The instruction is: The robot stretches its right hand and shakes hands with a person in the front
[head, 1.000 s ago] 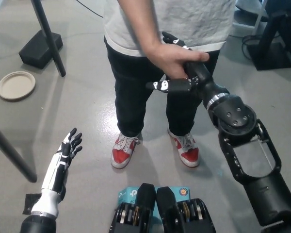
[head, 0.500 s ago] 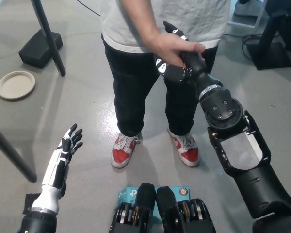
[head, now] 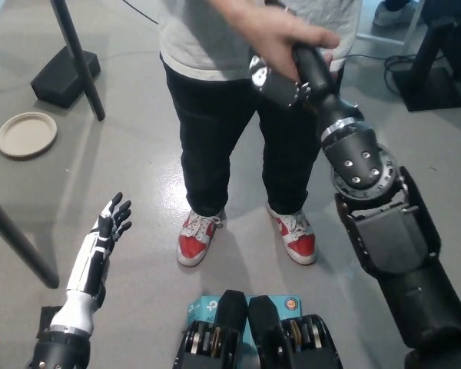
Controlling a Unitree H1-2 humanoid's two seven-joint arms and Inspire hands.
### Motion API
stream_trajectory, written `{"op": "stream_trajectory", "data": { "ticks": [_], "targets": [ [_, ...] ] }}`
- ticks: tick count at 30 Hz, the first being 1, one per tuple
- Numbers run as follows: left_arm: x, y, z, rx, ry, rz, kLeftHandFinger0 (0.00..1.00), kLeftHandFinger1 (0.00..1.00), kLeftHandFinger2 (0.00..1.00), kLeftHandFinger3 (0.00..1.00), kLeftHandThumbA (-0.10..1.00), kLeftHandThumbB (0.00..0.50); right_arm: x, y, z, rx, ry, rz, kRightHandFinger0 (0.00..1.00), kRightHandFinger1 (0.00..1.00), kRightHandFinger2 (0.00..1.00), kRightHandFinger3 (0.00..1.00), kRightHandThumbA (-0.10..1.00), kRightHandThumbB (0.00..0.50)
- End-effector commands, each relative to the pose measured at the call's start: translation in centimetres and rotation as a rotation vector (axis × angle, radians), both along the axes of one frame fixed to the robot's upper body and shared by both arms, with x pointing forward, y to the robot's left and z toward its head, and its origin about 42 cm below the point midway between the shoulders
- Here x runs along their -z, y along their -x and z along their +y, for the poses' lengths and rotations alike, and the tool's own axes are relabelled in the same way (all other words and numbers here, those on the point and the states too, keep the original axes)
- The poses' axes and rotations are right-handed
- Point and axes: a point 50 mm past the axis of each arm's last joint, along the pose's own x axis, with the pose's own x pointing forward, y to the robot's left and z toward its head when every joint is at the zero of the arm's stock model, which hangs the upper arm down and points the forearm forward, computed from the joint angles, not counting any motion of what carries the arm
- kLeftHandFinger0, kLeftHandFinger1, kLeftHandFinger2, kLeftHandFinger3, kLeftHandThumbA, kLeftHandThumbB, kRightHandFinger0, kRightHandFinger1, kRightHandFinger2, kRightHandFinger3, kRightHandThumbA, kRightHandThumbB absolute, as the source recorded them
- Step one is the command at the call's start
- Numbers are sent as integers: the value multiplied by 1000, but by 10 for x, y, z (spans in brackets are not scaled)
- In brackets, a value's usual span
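Right hand clasped in person's hand, raised higher, left hand spread

Single head camera, steeply downward

The person stood directly in front, filling the upper middle of the view from torso down to the red-and-white shoes; the person's hand was wrapped over the black right hand, so that side of the front was taken up; the right arm crossed the whole right side from the bottom corner. To the left lay open grey floor; the white left hand hung there with fingers spread, nothing near it. Farther left stood a dark slanted pole beside a black block, a round plate on the floor, and another dark bar crossing the left edge.
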Motion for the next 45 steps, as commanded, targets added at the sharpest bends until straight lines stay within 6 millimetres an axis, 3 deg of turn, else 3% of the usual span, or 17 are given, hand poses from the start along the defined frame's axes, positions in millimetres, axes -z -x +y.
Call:
{"op": "stream_trajectory", "data": {
  "ticks": [1, 6, 8, 10, 12, 14, 17, 22, 23, 24, 26, 30, 35, 39, 41, 43, 45],
  "targets": [
    [-22, -14, 6, 7, -27, -81, 1000, 1000, 1000, 1000, 1000, 102, -49, 41, -8, -103, -4, -94, 1000, 1000, 1000, 1000, 258, 297],
    [-24, -16, 6, 8, -9, -86, 1000, 1000, 1000, 1000, 1000, 63, -115, 113, -23, -225, -48, -279, 1000, 1000, 1000, 1000, 254, 292],
    [-24, -16, 6, 8, -8, -87, 1000, 1000, 1000, 1000, 1000, 56, -134, 132, -29, -268, -51, -351, 1000, 1000, 1000, 1000, 244, 303],
    [-25, -17, 6, 4, -17, -90, 1000, 1000, 1000, 1000, 1000, 56, -142, 137, -33, -290, -46, -379, 1000, 1000, 1000, 1000, 219, 301],
    [-25, -16, 6, 4, -13, -89, 1000, 1000, 1000, 1000, 1000, 55, -142, 131, -34, -300, -30, -359, 1000, 1000, 1000, 1000, 191, 300],
    [-24, -16, 6, 6, -18, -88, 1000, 1000, 1000, 1000, 1000, 55, -132, 110, -30, -267, 52, -283, 1000, 1000, 1000, 1000, 185, 305],
    [-24, -15, 5, 12, -7, -83, 1000, 1000, 1000, 1000, 1000, 63, -109, 67, -25, -242, 182, -116, 1000, 1000, 1000, 1000, 213, 283],
    [-25, -18, 5, 17, -5, -87, 1000, 1000, 1000, 1000, 1000, 70, -64, -3, -14, -163, 395, 72, 1000, 1000, 1000, 1000, 332, 296],
    [-26, -18, 4, 18, 2, -89, 1000, 1000, 1000, 1000, 1000, 65, -56, -15, -11, -151, 427, 113, 1000, 1000, 1000, 1000, 283, 288],
    [-26, -18, 4, 20, 6, -94, 1000, 1000, 1000, 1000, 1000, 59, -49, -27, -8, -133, 471, 153, 1000, 1000, 1000, 1000, 395, 288],
    [-26, -18, 3, 18, 5, -96, 1000, 1000, 1000, 1000, 1000, 53, -35, -48, -3, -119, 530, 219, 1000, 1000, 1000, 1000, 414, 306],
    [-27, -20, 2, 22, 5, -98, 1000, 1000, 1000, 1000, 1000, 72, -19, -73, 1, -106, 615, 297, 1000, 1000, 1000, 1000, 513, 332],
    [-29, -22, 2, 20, -24, -97, 1000, 1000, 1000, 1000, 1000, 92, -12, -82, -2, -127, 645, 348, 1000, 1000, 1000, 1000, 555, 346],
    [-30, -19, 4, 22, -21, -94, 1000, 1000, 1000, 1000, 1000, 89, -22, -71, -3, -163, 621, 311, 1000, 1000, 1000, 1000, 612, 363],
    [-32, -21, 3, 26, -19, -98, 1000, 1000, 1000, 1000, 1000, 79, -47, -50, -7, -177, 585, 225, 1000, 1000, 1000, 1000, 598, 341],
    [-33, -22, 3, 26, -16, -95, 1000, 1000, 1000, 1000, 1000, 90, -89, -15, -11, -217, 516, 103, 1000, 1000, 1000, 1000, 597, 338],
    [-34, -21, 4, 18, -20, -97, 1000, 1000, 1000, 1000, 1000, 94, -113, 7, -12, -253, 480, 7, 1000, 1000, 1000, 1000, 598, 337]
  ]
}}
